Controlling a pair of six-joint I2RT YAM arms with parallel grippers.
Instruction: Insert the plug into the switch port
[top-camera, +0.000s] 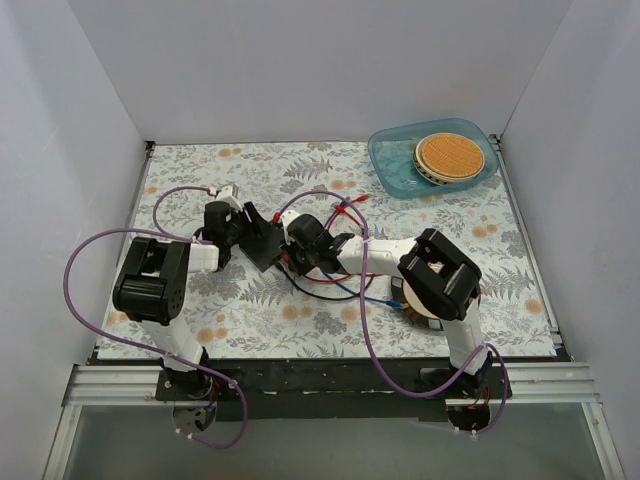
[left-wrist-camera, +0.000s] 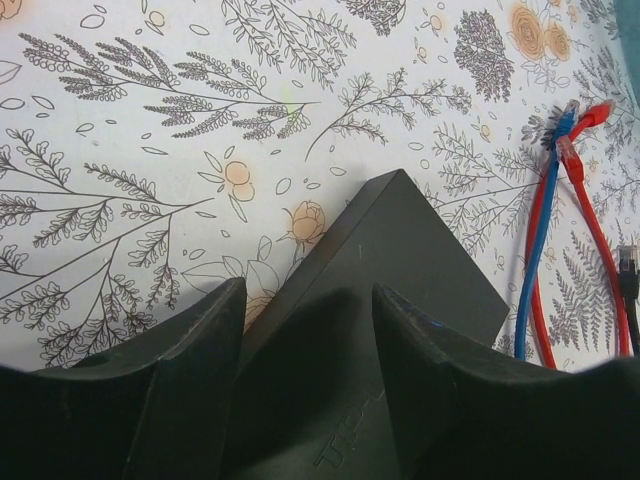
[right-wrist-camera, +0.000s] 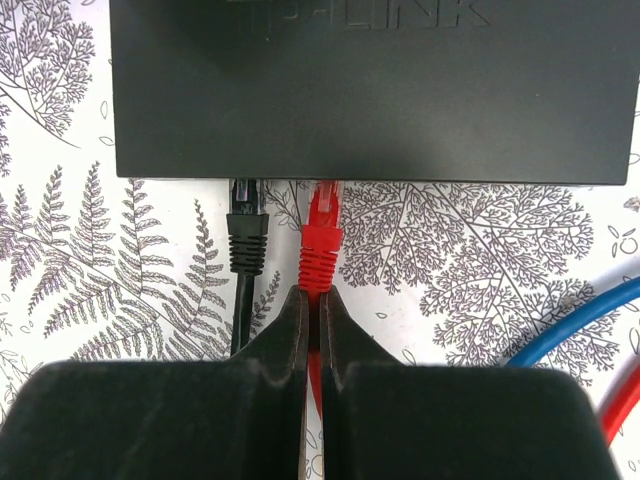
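The flat black switch box (top-camera: 262, 243) lies mid-table. In the right wrist view its port edge (right-wrist-camera: 370, 178) faces me, and the sockets themselves are hidden under that edge. My right gripper (right-wrist-camera: 313, 295) is shut on the red cable just behind the red plug (right-wrist-camera: 320, 245). The plug's clear tip is at the box edge, next to a black plug (right-wrist-camera: 248, 225) that sits in the port to its left. My left gripper (left-wrist-camera: 305, 290) is open, its fingers (left-wrist-camera: 190, 370) spread over the top of the box (left-wrist-camera: 390, 250) near one corner.
Loose red and blue cables (left-wrist-camera: 560, 200) with plugs lie right of the box, and they also show in the top view (top-camera: 345, 208). A blue tray (top-camera: 395, 165) holding a round orange-topped thing (top-camera: 450, 157) stands at the back right. Purple arm cables (top-camera: 90, 250) loop at the left.
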